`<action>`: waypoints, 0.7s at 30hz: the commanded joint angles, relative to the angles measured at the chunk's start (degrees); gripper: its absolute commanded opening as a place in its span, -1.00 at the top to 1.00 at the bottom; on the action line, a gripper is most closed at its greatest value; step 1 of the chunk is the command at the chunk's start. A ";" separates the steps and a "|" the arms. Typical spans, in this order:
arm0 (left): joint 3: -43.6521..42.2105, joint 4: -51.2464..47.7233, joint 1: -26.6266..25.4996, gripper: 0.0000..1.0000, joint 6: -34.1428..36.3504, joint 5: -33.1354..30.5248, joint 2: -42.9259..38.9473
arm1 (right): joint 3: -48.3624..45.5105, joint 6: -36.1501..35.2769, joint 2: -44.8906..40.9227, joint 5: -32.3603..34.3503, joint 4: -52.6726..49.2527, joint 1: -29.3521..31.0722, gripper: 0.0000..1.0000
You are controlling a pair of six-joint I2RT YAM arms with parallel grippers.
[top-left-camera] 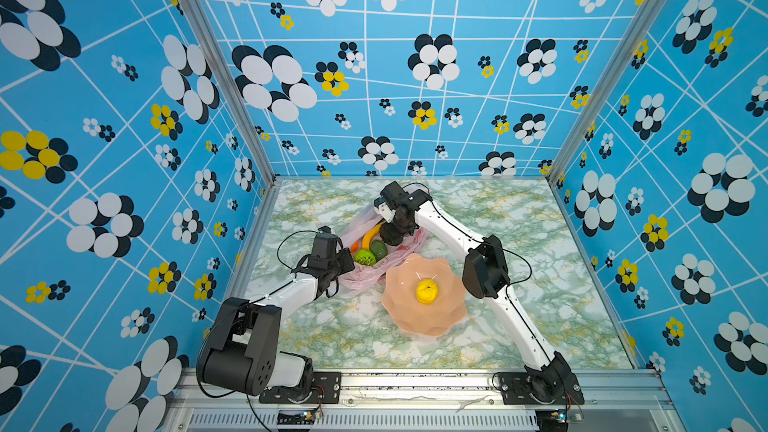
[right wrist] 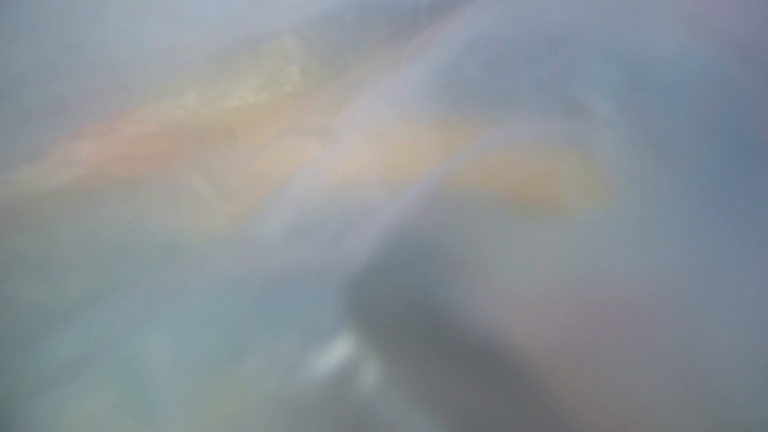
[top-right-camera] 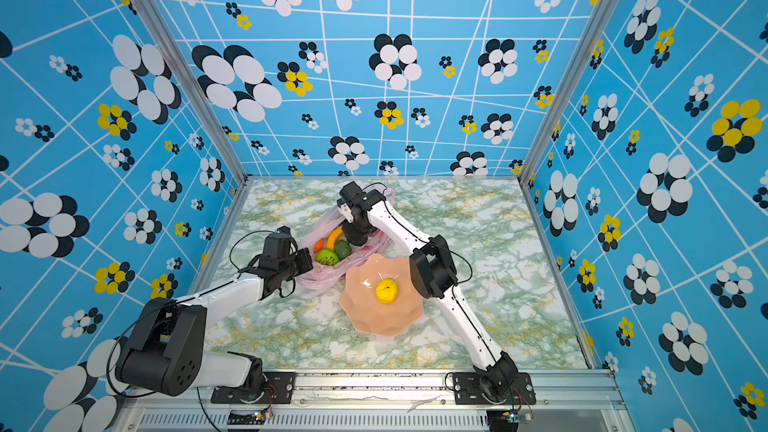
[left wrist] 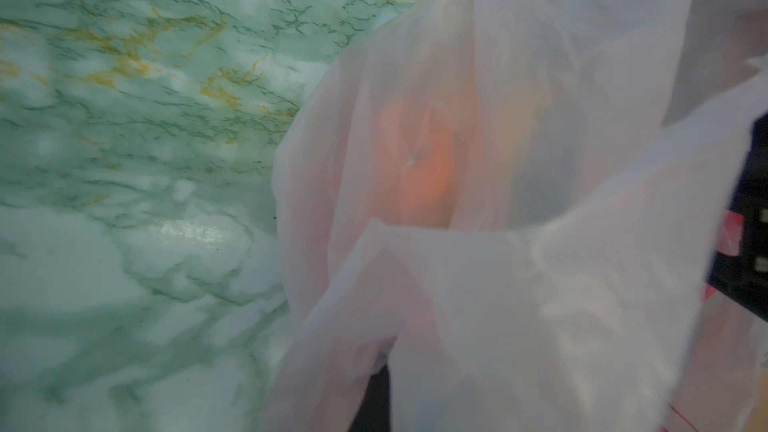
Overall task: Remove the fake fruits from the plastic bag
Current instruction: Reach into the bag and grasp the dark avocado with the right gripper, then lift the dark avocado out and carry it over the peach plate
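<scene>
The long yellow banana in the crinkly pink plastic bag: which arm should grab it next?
Probably right: the right gripper hangs in the pink bag mouth beside the yellow banana, while the left gripper is shut at the bag edge, seemingly pinching it.

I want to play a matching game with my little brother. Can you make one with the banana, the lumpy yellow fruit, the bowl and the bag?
Things:
1. banana
2. lumpy yellow fruit
3. bowl
4. bag

Place or colour:
a. peach-coloured
b. lying in the bowl
c. see-through pink
d. inside the bag

Right pairs: 1-d, 2-b, 3-a, 4-c.
</scene>
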 commanded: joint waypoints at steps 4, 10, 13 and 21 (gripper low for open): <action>1.66 -0.59 -0.06 1.00 0.07 0.96 0.63 | -2.51 -0.12 -7.08 2.22 -1.08 1.00 0.09; 1.74 -0.58 -0.11 1.00 0.10 1.30 0.70 | -5.84 -0.03 -11.19 3.53 -1.27 2.15 0.09; 1.85 -0.66 -0.10 1.00 0.07 1.36 0.78 | -8.54 0.03 -13.90 4.23 -1.01 3.00 0.09; 1.88 -0.75 -0.12 1.00 0.09 1.61 0.61 | -21.39 1.06 -24.28 6.40 2.09 5.30 0.09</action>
